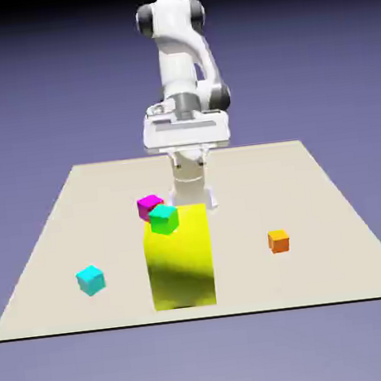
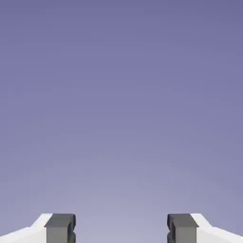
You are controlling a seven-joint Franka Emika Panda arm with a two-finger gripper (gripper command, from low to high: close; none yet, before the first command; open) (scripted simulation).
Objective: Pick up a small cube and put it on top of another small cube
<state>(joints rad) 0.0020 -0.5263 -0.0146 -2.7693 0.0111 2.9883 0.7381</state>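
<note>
Nearest my exterior camera stands a big glossy yellow block (image 1: 181,266), upright on the pale beige tabletop (image 1: 333,244) close to its front edge. From that block, the small plain cyan cube (image 1: 91,280) lies at about nine o'clock, well apart and alone on the surface. At three o'clock from the block, also well apart, I see the small plain orange cube (image 1: 279,240); nothing rests on it. On or just behind the block's top at eleven o'clock I see a small green-teal cube (image 1: 164,218), and a small magenta cube (image 1: 150,205) peeks out just beyond it; I cannot tell whether the two touch. At twelve o'clock the white robot arm (image 1: 180,53) rises from the tabletop, well in from the far edge, folded back with its hand raised high above the table. In my hand view the gripper (image 2: 121,230) holds nothing: its grey fingertips (image 2: 60,227) stand wide apart with only the blue-violet backdrop between them.
</note>
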